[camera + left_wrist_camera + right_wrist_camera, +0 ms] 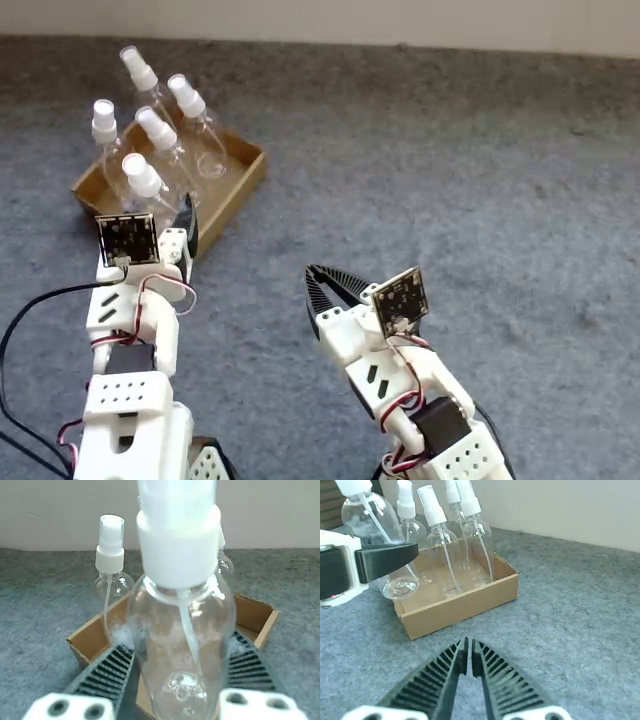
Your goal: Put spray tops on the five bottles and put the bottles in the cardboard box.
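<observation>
Left end effector (180,652) clamped on capped bottle (182,615), upper left of high view, held upright at cardboard box (238,190) near edge. Likely last one, joining four bottles (195,135) standing inside. Right end effector (469,655) pinched near-shut, empty, lower centre.

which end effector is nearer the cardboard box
Left. The left end effector holds a bottle at the cardboard box rim; the right end effector is apart from it, over carpet.
</observation>
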{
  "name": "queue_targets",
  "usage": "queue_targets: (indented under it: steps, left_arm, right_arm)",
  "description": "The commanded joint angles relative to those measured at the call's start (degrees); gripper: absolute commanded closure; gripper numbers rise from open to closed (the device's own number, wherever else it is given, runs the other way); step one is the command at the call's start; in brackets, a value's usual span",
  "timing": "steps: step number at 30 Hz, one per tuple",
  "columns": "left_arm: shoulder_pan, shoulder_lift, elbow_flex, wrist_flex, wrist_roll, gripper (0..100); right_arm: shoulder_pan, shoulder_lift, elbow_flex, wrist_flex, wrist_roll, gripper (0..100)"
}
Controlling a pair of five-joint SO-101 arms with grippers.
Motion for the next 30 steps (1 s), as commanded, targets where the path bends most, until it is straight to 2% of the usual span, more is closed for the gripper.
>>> queue_targets:
  steps: [1, 24, 30]
  left_arm:
    - [0.04, -0.75, -1.27, -1.41, -0.35, 93]
    - [0.31, -1.98, -3.03, -0.88, -0.26, 93]
    - [0.31, -2.33, -18.15, 23.47, -0.18, 93]
  right_arm:
    - [-0.04, -0.4, 6.99, -1.36, 0.09, 98.8]
    - [-0.31, -0.75, 6.99, 0.13, 0.09, 98.8]
    - [-0.13, -0.84, 6.99, 0.13, 0.09, 98.8]
